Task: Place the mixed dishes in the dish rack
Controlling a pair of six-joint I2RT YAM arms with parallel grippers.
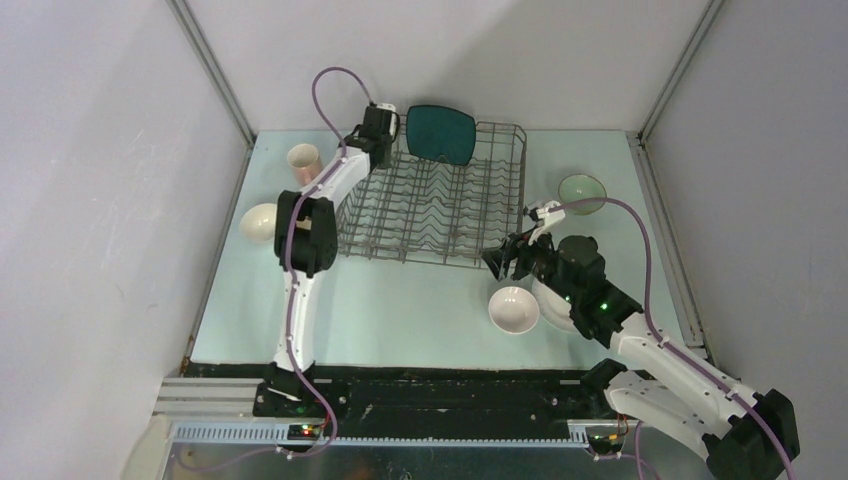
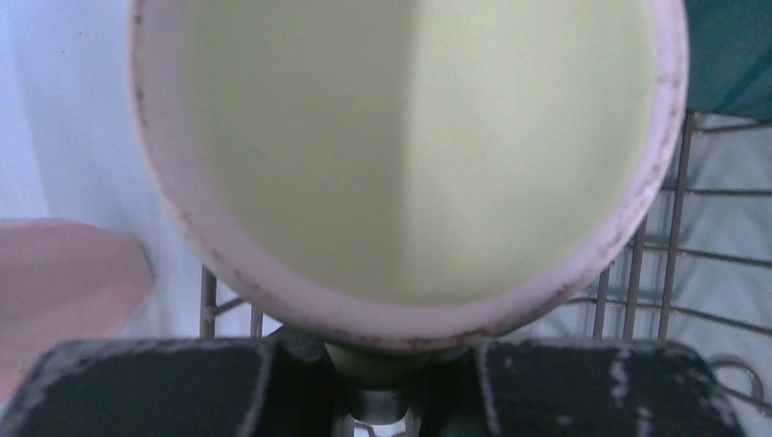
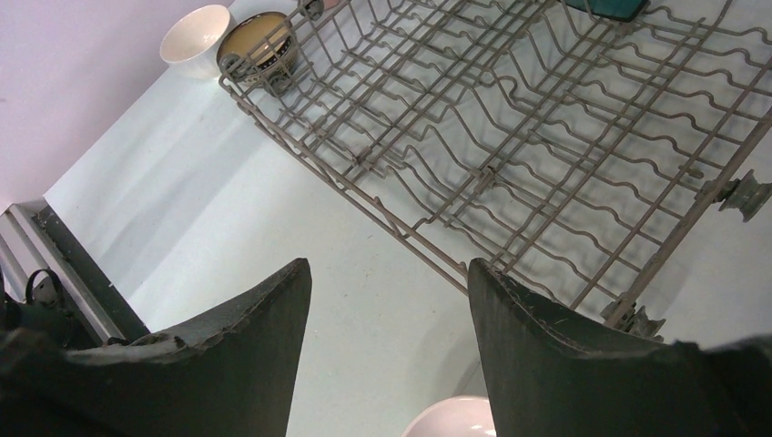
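My left pincer (image 2: 382,369) grips a yellow-green ceramic mug (image 2: 410,146), its rim cut off, hiding most of the grey-brown wire dish rack (image 2: 675,228); my right pincer (image 3: 387,273) stands wide, empty.

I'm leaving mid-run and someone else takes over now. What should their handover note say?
Left gripper: shut on the mug, at the rack's far-left corner.
Right gripper: open, empty, above the table beside a white bowl.
Done: teal plate stands in the rack's far end.
Left: mug, pink cup and second white bowl left of the rack, green bowl right of it. Brown bowl at the near-left corner: inside or outside, unclear.
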